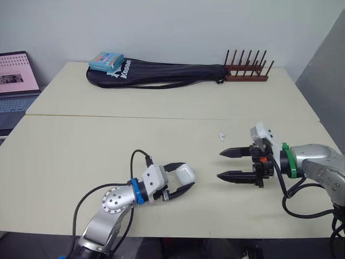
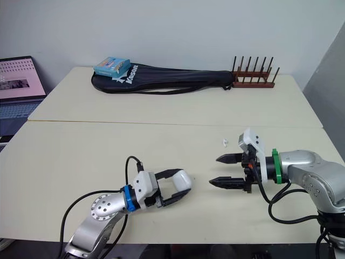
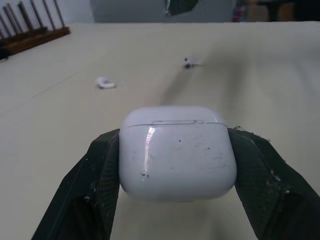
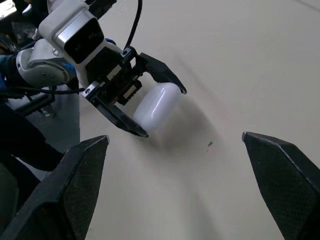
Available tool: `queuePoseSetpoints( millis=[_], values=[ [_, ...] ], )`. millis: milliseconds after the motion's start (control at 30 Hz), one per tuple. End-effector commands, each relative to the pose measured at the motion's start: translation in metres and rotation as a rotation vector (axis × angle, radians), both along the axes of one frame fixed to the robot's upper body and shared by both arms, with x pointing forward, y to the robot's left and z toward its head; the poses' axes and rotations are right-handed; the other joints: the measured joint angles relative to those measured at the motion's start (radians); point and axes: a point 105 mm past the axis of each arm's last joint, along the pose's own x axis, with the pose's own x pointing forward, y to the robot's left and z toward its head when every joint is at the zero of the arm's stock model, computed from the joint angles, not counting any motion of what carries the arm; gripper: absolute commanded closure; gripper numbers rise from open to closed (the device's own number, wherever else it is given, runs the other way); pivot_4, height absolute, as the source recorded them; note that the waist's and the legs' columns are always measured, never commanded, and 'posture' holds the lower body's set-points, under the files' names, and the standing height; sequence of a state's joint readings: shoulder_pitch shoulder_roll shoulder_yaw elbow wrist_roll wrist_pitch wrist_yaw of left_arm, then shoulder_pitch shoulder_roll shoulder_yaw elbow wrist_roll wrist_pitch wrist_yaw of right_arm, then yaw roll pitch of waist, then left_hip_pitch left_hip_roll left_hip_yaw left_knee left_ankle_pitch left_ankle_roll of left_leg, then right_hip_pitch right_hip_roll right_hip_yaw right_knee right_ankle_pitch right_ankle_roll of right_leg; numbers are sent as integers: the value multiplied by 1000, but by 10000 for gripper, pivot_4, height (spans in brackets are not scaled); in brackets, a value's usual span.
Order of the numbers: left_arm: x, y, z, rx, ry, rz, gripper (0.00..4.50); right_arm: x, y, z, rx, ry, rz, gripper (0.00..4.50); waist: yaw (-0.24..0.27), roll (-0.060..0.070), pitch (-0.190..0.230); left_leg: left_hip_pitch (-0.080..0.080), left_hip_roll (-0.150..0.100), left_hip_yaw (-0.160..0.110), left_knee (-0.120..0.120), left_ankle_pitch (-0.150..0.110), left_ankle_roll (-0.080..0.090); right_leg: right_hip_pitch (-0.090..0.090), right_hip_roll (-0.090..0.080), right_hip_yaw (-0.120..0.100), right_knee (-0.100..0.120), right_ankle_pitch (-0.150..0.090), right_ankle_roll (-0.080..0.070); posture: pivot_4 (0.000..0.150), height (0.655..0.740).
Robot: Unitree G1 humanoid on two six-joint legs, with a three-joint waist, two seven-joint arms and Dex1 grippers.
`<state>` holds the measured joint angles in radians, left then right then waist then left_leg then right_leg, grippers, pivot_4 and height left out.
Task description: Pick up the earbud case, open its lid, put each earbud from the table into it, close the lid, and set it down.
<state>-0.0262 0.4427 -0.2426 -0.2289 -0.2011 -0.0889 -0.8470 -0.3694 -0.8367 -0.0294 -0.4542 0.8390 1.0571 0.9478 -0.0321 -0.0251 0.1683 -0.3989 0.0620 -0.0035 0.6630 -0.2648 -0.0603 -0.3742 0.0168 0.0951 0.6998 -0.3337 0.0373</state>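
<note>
The white earbud case [image 1: 186, 174] is near the table's front, lid closed, its seam showing in the left wrist view [image 3: 177, 150]. My left gripper [image 1: 187, 178] is shut on the case, one black finger [image 3: 95, 185] on each side. It is low over the table; I cannot tell if it touches. My right gripper [image 1: 220, 164] stands open a short way to the case's right, pointing at it, nothing between its fingers [image 4: 75, 185]. One small white earbud [image 1: 221, 136] lies behind the right gripper. The left wrist view shows two earbuds [image 3: 104, 83] [image 3: 189, 63] beyond the case.
At the far table edge lie a black racket bag [image 1: 161, 73] with a blue box [image 1: 106, 61] on it, and a wooden rack [image 1: 246, 67]. A laptop [image 1: 16, 81] stands off the table's left. A seam [image 1: 161, 116] runs between the two tabletops.
</note>
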Motion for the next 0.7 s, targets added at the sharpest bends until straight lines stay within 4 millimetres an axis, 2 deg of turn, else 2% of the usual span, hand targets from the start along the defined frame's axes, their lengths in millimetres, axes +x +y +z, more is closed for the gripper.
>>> queuePoseSetpoints(
  millis=[33, 300, 700],
  values=[
    [-2, -14, 15, -13, -155, -100, 16673, -7, 7, -1, 16, 78, -20, 0, 2, 0, 0, 0, 0, 0, 0, 0, 0, 0, 0, 0, 0, 0, 0, 1500, 7087],
    [1, -24, 24, -39, -266, -146, 16673, -2, 26, -16, 64, 208, -54, 0, 1, 0, 0, -1, -1, 1, 1, 0, 0, 0, 0, 1, -2, 1, 2, 1500, 7087],
    [3, -26, 26, -43, -327, -149, 16673, -4, 38, -19, 106, 299, -37, 0, 1, 0, 0, -2, -1, 1, 1, 0, 0, 0, 0, 1, -2, 1, 2, 1500, 7087]
  ],
)
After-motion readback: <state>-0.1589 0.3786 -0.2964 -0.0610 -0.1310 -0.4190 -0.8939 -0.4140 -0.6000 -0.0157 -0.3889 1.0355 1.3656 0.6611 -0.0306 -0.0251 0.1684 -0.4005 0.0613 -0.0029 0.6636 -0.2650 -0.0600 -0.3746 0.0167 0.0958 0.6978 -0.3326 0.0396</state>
